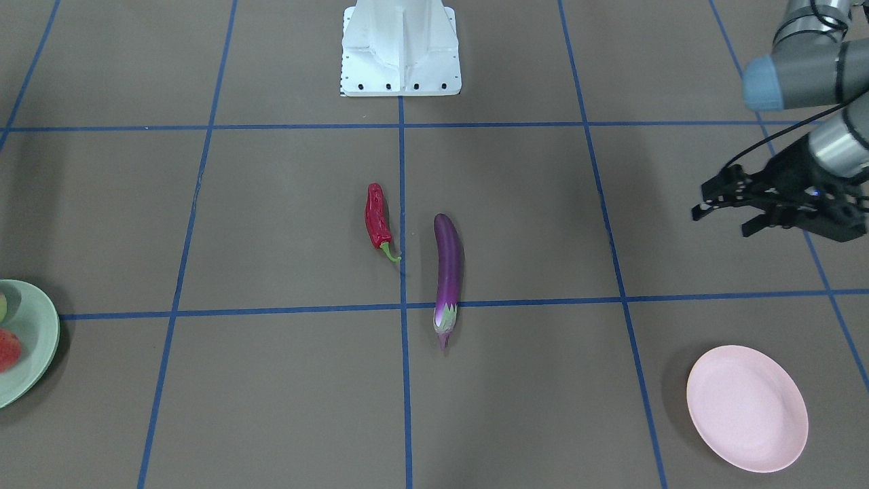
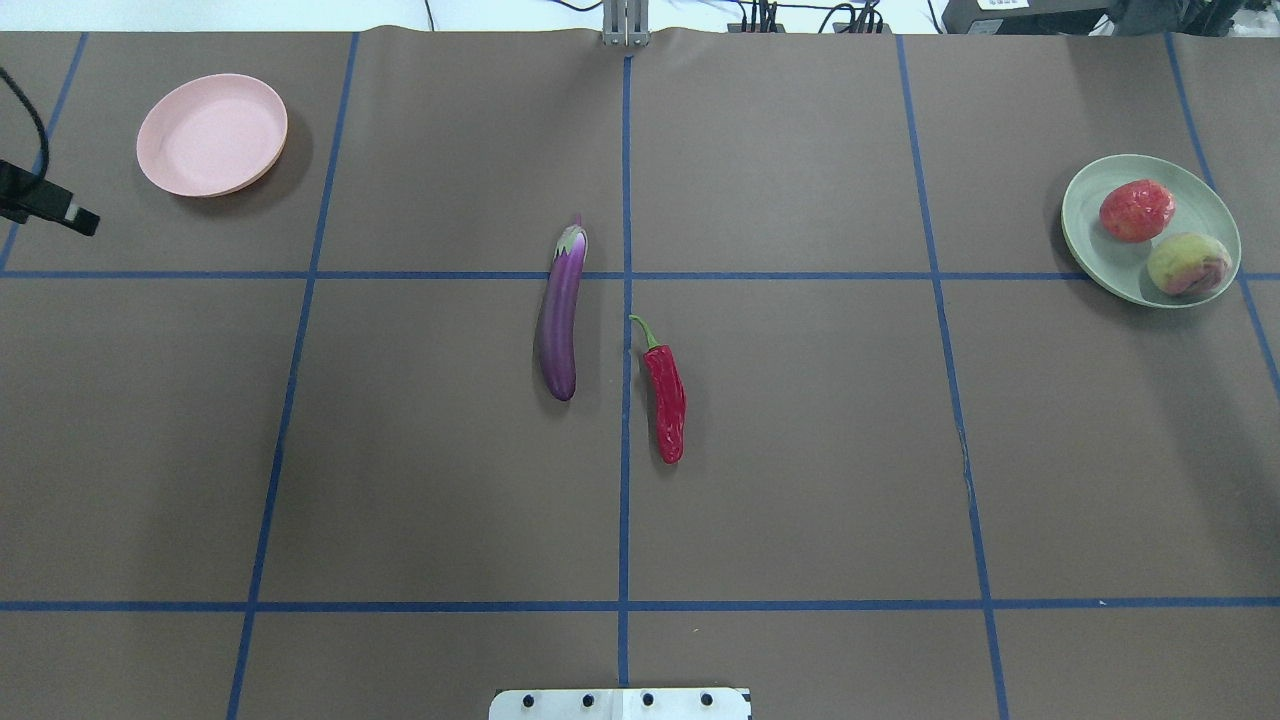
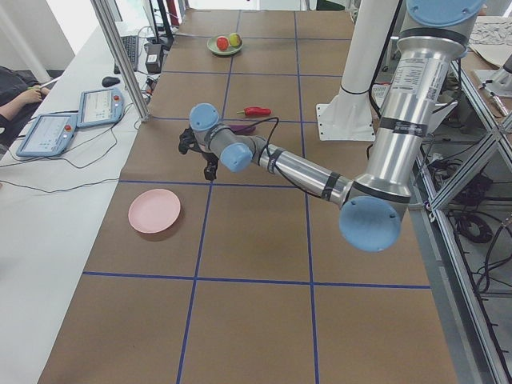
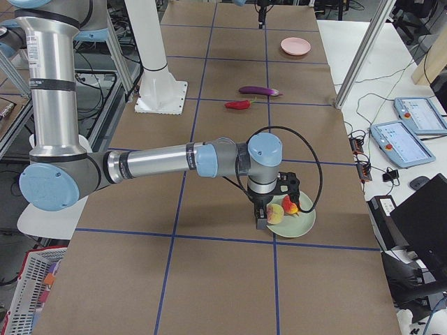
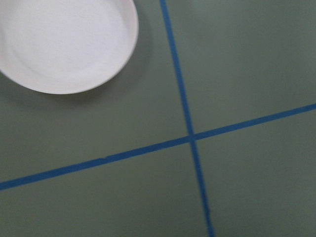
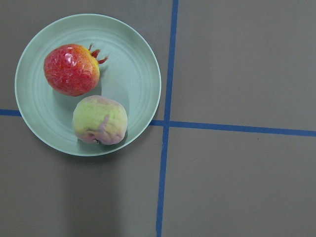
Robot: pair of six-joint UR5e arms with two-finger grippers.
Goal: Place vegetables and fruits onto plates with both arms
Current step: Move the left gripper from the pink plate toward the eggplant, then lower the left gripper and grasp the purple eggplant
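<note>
**Fruit on green plate [image 2: 1090, 235], vegetables mid-tabletop [image 2: 800, 450]**

Pomegranate [image 2: 1136, 210] and peach [image 2: 1188, 264] sit together on the plate. The right tool [image 4: 260, 222] hangs just above it, open and empty. Eggplant [image 2: 561, 312] and chili [image 2: 667, 400] lie side by side, apart. The left tool [image 1: 723, 221] hovers released near the pink plate [image 2: 212, 133].

The eggplant [image 2: 560, 320] and chili [image 2: 668, 400] lie side by side on the tabletop [image 2: 800, 450], with a narrow gap between them and bare surface wide on their outer sides. The pink plate [image 2: 212, 135] is unobstructed from above; the pomegranate [image 2: 1136, 210] and peach [image 2: 1188, 264] crowd the green plate [image 2: 1095, 235].
</note>
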